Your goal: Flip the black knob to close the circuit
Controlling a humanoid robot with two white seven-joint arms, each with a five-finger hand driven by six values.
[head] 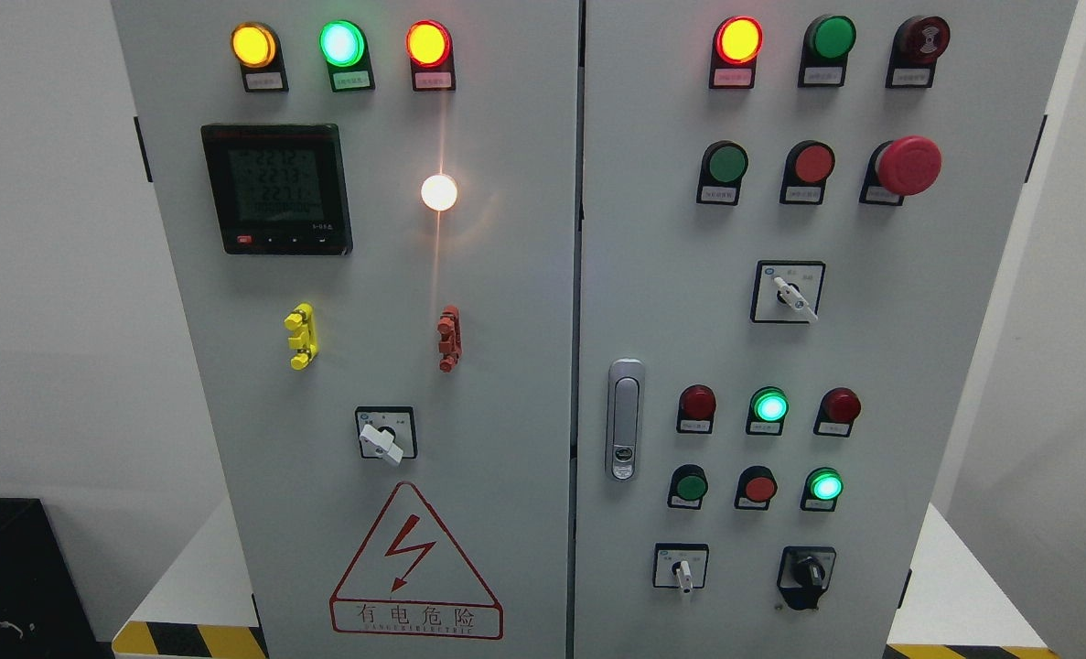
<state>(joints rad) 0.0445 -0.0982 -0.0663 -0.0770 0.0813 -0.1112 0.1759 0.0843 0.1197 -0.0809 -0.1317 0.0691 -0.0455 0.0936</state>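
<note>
The black knob (808,575) sits at the lower right of the grey electrical cabinet's right door (881,366), on a black plate, with its grip standing about upright. No robot hand or arm shows in the head view. Nothing touches the knob.
White selector switches (682,572) (794,295) (382,441), several lit and unlit lamps and push buttons, a red emergency stop (908,166), a door handle (625,419), a digital meter (277,189) and a red warning triangle (414,567) are on the doors. A black box (3,577) stands at the lower left.
</note>
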